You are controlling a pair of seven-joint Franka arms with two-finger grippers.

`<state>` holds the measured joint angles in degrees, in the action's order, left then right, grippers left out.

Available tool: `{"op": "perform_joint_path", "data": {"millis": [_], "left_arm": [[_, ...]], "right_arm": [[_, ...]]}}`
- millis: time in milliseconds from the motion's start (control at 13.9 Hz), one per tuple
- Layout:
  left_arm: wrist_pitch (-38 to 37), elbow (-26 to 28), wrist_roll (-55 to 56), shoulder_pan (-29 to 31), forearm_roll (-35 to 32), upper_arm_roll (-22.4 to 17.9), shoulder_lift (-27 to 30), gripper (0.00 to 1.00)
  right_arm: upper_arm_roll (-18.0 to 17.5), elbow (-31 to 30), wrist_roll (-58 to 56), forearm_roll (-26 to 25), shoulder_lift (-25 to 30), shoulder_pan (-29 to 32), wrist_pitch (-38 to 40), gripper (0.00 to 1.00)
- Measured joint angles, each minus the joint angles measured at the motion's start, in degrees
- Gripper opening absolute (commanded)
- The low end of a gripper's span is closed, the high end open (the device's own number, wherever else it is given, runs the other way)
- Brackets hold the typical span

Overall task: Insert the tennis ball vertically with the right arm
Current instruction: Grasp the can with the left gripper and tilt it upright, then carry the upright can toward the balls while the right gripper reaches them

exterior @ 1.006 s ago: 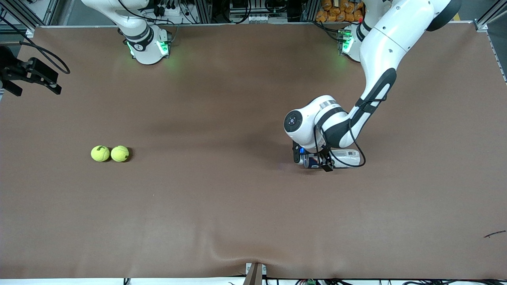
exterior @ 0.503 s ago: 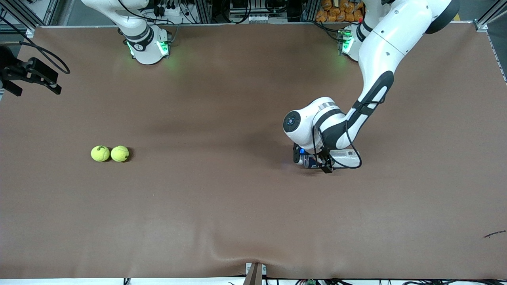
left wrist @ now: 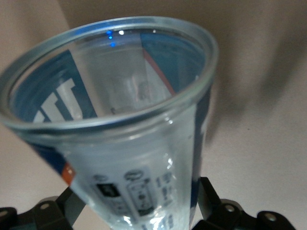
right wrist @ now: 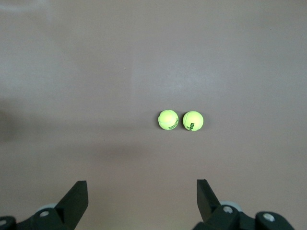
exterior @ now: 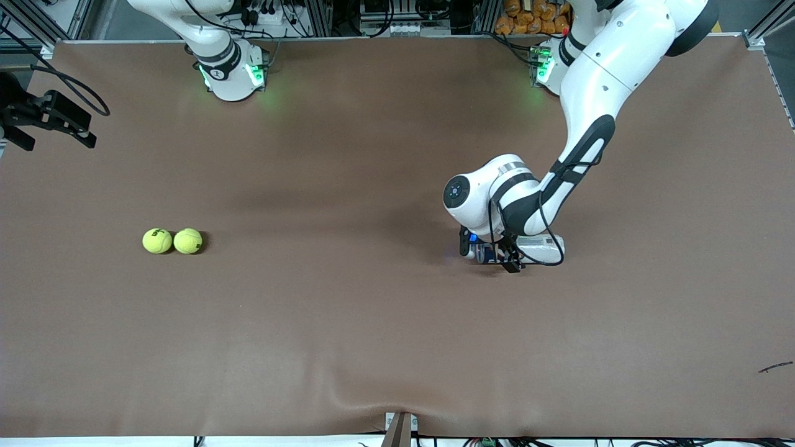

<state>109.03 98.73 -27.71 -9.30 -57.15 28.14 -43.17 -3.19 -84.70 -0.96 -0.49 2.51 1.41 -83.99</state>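
Note:
Two yellow tennis balls (exterior: 157, 241) (exterior: 187, 241) lie close together on the brown table, toward the right arm's end; the right wrist view shows them as well (right wrist: 168, 120) (right wrist: 193, 120). My right gripper (right wrist: 140, 183) hangs open and empty high over that end of the table and waits (exterior: 54, 139). A clear tube (exterior: 539, 247) with a blue label lies on its side toward the left arm's end. My left gripper (exterior: 490, 252) is open around it near one end. In the left wrist view the tube (left wrist: 124, 143) fills the space between the fingers (left wrist: 207, 199), its open mouth tipped toward the camera.
The brown mat (exterior: 372, 323) covers the whole table and bulges slightly at the front edge. Both arm bases (exterior: 230, 68) (exterior: 549, 65) stand along the edge farthest from the front camera. A small dark mark (exterior: 775, 367) lies near the corner at the left arm's end.
The left arm has come down slightly, and the tube has stayed in place. The balls and the right gripper have stayed still.

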Motion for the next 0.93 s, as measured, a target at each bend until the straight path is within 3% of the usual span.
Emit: {"op": "perform_joint_path", "data": {"millis": [215, 934], "left_arm": [[0.1, -0.2, 0.0, 0.0, -0.4, 0.0, -0.3, 0.86], [1.2, -3.0, -0.1, -0.4, 0.2, 1.0, -0.4, 0.79]], "right_arm": [[0.0, 0.0, 0.0, 0.0, 0.0, 0.0, 0.0, 1.00], [0.0, -0.3, -0.4, 0.0, -0.1, 0.0, 0.1, 1.00]]}}
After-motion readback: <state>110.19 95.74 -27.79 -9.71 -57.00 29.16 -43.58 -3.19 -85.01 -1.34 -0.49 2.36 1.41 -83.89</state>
